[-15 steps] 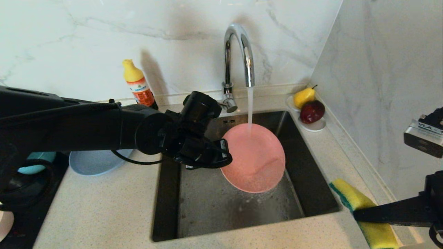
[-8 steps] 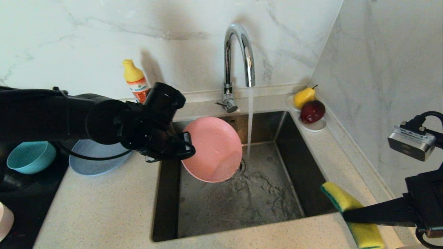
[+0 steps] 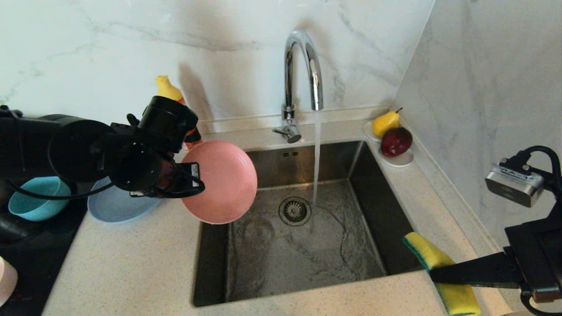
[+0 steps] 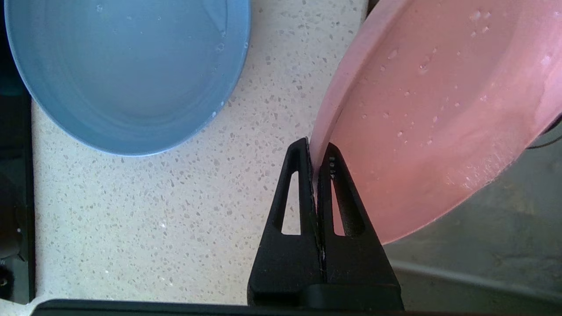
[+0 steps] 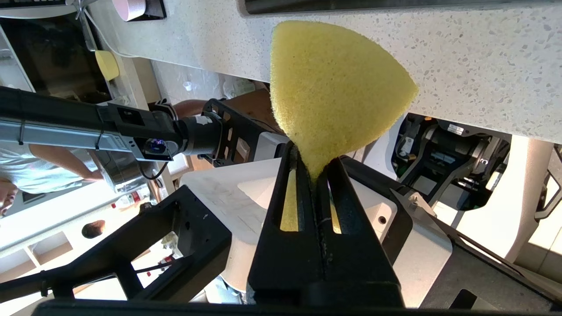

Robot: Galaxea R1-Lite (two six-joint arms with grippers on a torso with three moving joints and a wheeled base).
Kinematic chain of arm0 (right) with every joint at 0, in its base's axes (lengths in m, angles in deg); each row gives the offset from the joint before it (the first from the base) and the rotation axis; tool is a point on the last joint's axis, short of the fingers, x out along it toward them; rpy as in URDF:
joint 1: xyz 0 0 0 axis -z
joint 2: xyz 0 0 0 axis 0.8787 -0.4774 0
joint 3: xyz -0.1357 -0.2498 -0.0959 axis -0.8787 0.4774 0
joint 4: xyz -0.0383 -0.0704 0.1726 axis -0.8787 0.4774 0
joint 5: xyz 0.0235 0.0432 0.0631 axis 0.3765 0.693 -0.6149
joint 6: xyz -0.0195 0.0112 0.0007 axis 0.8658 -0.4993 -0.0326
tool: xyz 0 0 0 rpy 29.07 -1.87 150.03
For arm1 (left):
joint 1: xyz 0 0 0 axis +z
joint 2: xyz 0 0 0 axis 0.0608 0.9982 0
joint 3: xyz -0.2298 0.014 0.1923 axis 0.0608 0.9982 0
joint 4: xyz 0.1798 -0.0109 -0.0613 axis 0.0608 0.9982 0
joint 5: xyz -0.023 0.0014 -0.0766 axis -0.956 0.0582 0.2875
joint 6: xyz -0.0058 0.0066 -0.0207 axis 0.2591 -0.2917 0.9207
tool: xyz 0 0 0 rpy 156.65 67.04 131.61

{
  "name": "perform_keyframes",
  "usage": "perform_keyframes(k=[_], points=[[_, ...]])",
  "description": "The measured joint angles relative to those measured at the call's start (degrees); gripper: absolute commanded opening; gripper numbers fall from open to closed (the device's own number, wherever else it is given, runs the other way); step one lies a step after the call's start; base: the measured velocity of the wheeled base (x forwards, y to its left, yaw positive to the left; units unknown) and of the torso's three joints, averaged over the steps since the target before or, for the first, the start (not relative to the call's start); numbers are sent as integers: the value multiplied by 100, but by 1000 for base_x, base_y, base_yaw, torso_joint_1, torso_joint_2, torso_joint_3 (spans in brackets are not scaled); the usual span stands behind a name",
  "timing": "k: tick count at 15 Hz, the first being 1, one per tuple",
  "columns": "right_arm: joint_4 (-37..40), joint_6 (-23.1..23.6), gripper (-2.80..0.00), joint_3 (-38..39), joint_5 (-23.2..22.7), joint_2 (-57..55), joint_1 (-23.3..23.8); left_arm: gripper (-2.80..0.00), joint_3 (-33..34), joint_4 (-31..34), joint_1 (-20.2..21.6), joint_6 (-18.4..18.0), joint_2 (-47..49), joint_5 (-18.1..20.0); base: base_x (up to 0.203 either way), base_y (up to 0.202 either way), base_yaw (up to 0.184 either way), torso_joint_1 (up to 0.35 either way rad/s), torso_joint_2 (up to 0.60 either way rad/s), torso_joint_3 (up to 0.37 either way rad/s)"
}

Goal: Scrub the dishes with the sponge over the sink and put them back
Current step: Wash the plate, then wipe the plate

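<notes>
My left gripper (image 3: 193, 176) (image 4: 317, 149) is shut on the rim of the wet salmon-pink plate (image 3: 219, 182) (image 4: 430, 123). It holds the plate tilted over the sink's left edge, beside the grey-blue plate (image 3: 109, 206) (image 4: 127, 70) lying on the counter. A teal bowl (image 3: 35, 197) and a pale pink bowl (image 3: 6, 281) sit at far left. My right gripper (image 3: 432, 274) (image 5: 314, 164) is shut on the yellow sponge (image 3: 428, 254) (image 5: 333, 83), pinching its middle above the sink's front right corner. Water runs from the tap (image 3: 303, 66) into the sink (image 3: 263, 263).
An orange soap bottle (image 3: 169, 90) stands behind my left wrist. A white saucer (image 3: 397, 160) with a pear and an apple sits at the sink's back right corner. A marble wall closes the right side. A black hob (image 3: 26, 245) lies at left.
My left arm has carried the pink plate from under the water stream leftward and up to the sink's left edge. The right gripper with the sponge has drifted slightly left.
</notes>
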Motion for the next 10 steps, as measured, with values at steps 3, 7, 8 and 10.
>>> perform_keyframes(k=[3, 7, 8, 10], points=[[0, 11, -280, 11, 2, 1, 2, -280, 44, -155, 9, 4, -27, 1, 0, 0, 0, 0, 0, 0], [2, 17, -280, -70, -76, -30, -30, -280, 119, -186, 1, 15, -298, 226, 0, 0, 0, 0, 0, 0], [18, 16, -280, -155, -164, -53, -64, -280, 202, -190, -4, 13, -477, 494, 0, 0, 0, 0, 0, 0], [105, 9, -280, -309, -275, -125, -167, -280, 443, -188, -13, -27, -885, 1107, 0, 0, 0, 0, 0, 0]])
